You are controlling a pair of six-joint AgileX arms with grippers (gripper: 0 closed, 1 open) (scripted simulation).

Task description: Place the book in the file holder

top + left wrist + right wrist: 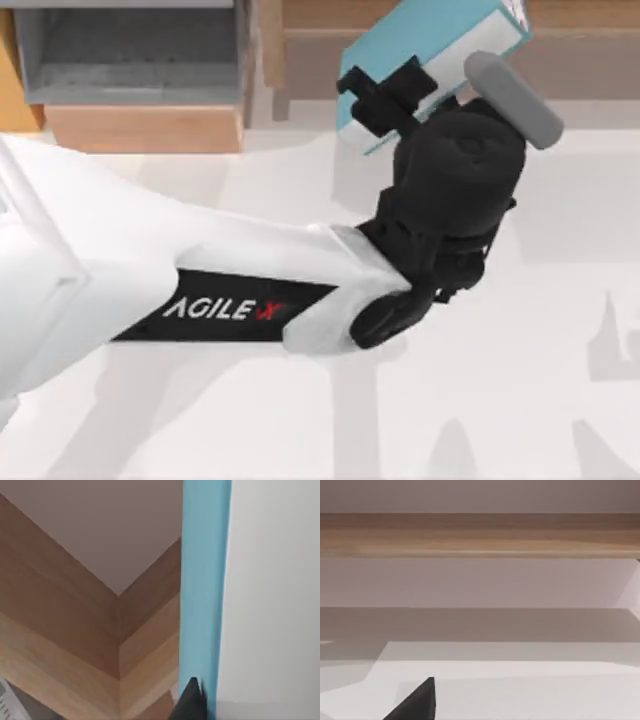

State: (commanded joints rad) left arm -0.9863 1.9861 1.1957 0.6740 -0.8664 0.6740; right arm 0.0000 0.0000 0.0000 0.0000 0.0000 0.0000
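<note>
Holding the book (425, 55) clamped in my left gripper (385, 95) at about one o'clock above the tabletop (500, 400), right of the file holder (140, 70) at eleven o'clock, I judge it stiff, light and slick-covered, best pinched across its covers near the spine.

the left arm (200, 290) carried white "agilex" lettering with a red x on its black panel.
</note>
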